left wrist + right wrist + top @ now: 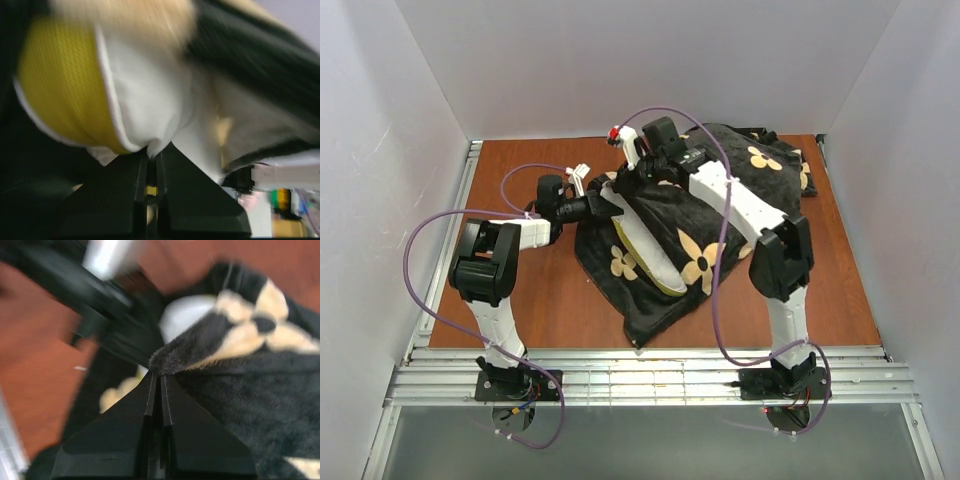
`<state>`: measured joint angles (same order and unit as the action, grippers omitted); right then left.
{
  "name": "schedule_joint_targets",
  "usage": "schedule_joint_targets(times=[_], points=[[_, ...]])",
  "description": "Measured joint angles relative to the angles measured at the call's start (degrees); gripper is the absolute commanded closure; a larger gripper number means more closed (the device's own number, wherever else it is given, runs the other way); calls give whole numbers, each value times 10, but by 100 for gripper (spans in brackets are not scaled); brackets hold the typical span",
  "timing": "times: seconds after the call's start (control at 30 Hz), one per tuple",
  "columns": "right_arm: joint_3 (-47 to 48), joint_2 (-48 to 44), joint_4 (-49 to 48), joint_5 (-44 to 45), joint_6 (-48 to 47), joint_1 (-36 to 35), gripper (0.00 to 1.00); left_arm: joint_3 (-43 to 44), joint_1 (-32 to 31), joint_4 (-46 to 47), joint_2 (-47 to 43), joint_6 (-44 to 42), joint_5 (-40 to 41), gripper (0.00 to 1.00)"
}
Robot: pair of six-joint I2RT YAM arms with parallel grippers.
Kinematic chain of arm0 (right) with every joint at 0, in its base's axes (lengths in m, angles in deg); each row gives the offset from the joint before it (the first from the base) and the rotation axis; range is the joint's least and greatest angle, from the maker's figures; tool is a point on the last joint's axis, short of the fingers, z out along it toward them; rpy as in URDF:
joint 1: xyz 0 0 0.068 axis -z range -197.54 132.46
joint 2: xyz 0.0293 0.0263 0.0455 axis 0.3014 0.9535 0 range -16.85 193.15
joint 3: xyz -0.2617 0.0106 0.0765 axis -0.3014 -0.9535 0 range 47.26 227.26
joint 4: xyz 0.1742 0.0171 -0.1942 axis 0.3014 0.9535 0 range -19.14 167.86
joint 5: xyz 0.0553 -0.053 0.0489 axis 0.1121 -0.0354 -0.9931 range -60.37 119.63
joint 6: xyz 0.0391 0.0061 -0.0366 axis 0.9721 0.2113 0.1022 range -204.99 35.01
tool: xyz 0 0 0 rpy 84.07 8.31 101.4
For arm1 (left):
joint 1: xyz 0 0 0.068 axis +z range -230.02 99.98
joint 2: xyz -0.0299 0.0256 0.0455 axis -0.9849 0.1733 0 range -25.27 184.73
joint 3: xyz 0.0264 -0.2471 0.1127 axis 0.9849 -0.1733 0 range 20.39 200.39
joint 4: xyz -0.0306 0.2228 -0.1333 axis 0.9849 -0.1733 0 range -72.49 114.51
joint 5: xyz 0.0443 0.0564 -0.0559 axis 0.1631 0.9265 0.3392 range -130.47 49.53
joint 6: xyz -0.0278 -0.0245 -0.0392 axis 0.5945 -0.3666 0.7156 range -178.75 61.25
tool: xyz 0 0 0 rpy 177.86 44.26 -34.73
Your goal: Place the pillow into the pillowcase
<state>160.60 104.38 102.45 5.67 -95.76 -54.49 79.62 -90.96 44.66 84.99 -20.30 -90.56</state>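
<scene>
Brown wood makes up the tabletop, and the soft bundle lies across its middle and far right. On the left, the left arm bends in toward the centre. Its wrist view is blurred but shows the left fingers pressed together on a fold of white cloth at a corner of the pillow. That pinch sits just beside the yellow band on the pillow's edge.

From above, most of the pillow is covered by the pillowcase, black plush with tan flowers. Only a long white strip with its yellow edge shows through the opening on the near left side. Dark plush also hangs over the pillow's right side in the left wrist view.

Further right, the right arm stretches from its base across the top of the pillowcase to the far left end, close to the left arm's wrist. The right fingers are closed tight on the furry rim of the pillowcase, next to a tan flower. White pillow cloth shows just behind that rim.
</scene>
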Motion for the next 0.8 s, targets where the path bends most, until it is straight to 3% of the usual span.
schedule_joint_targets(times=[0.1, 0.2, 0.27, 0.3, 0.4, 0.47, 0.53, 0.57, 0.6, 0.67, 0.8], points=[[-12, -80, -11, -51, 38, -21, 99, -36, -25, 115, -29, 93, -48, 100], [-86, -180, -42, -74, 70, -49, 99, -59, -40, 167, -60, 133, -71, 97], [-146, -228, -50, -69, 69, -57, 99, -58, -42, 158, -67, 124, -78, 84], [-166, -236, -57, -64, 66, -55, 99, -51, -38, 138, -63, 109, -75, 71], [-211, -215, -66, -24, 43, -36, 97, -21, -22, 56, -32, 67, -37, 56], [-223, -181, -55, 12, 29, -29, 81, -17, -5, -5, -25, 38, -8, 50], [-222, -145, -32, 41, 17, -29, 15, -14, 10, -66, -26, 3, 12, 46], [-217, -130, -14, 56, 13, -31, 1, -10, 16, -101, -30, -15, 21, 45], [-211, -118, 0, 70, 10, -34, 1, -10, 19, -133, -37, -34, 26, 44], [-199, -106, 21, 101, 5, -40, 1, -11, 21, -193, -67, -70, 30, 32], [-189, -115, 35, 161, -10, -71, 1, -33, 26, -265, -182, -105, 27, 23]])
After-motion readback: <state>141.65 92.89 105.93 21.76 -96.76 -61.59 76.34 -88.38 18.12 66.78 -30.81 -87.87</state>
